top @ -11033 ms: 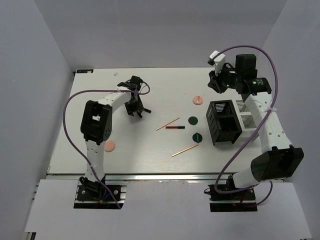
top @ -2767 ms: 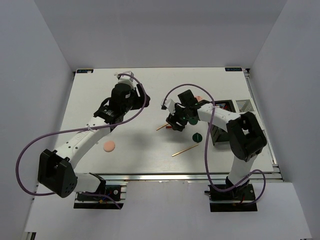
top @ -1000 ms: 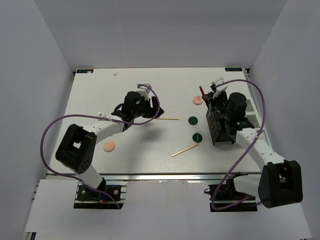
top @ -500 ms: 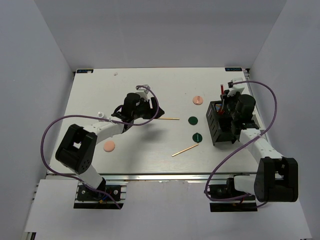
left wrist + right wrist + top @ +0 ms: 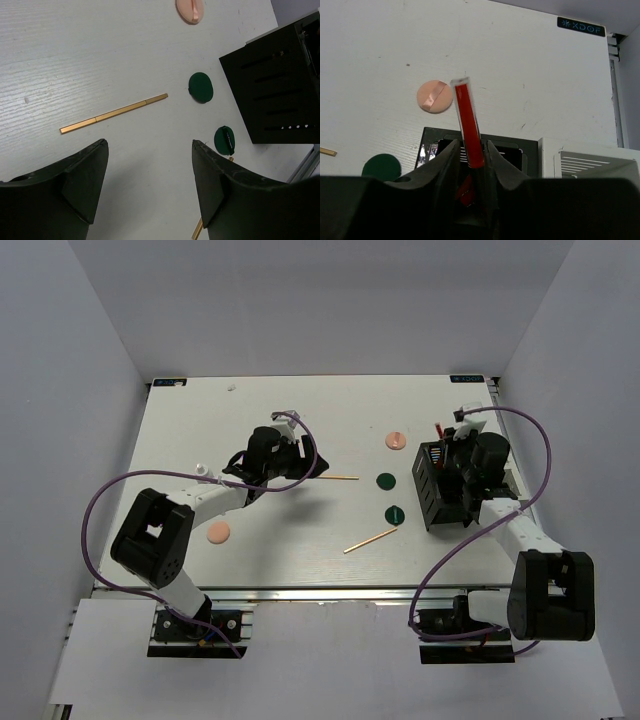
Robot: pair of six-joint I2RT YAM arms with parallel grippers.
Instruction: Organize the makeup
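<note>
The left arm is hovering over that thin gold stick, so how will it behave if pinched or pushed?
Probably stiff and light: the gold stick looks straight and very slim. It lies flat on the table, so the open left gripper may struggle to get under it. Pushed off-centre, it would likely spin.

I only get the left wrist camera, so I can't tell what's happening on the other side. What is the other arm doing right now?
Observer: The right claw is opening, letting go of a red tube over the black box.
Operator: Ooh! Is there any more makeup that I can't see?
Observer: Yes. A second pink disc lies by itself on the table, off to the left and nearer the arms' bases.
</note>
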